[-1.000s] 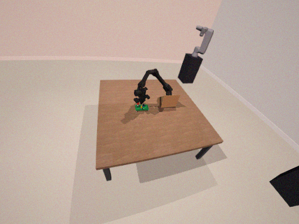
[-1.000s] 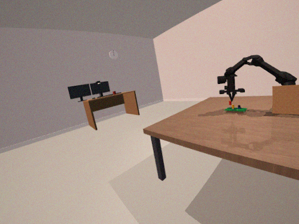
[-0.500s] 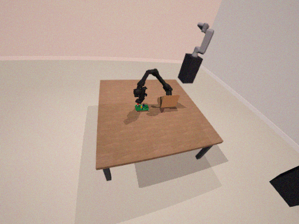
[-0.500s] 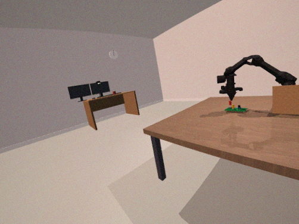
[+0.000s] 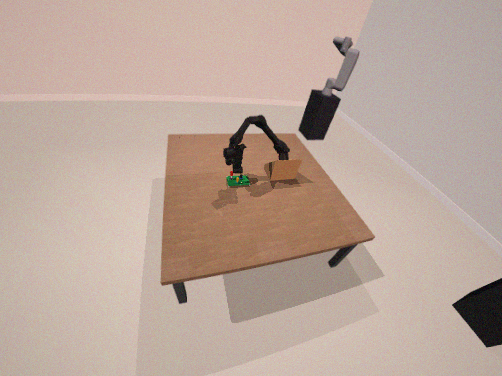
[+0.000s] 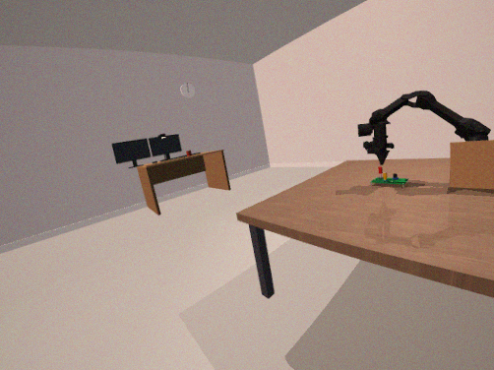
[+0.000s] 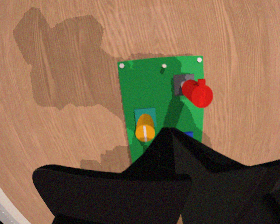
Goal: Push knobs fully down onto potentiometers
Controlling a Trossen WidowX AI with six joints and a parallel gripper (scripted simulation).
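The green circuit board stands on the table. A red knob stands high on its shaft above a dark grey potentiometer, with a little shaft showing between them. An orange knob stands lower, over a teal potentiometer; whether it touches is unclear. A blue potentiometer is mostly hidden by the fingers in the wrist view; its black knob shows in the exterior view. My gripper is shut and empty above the board.
A light brown panel stands upright on the wooden table between the board and the arm's base. A desk with monitors stands far off in the exterior view.
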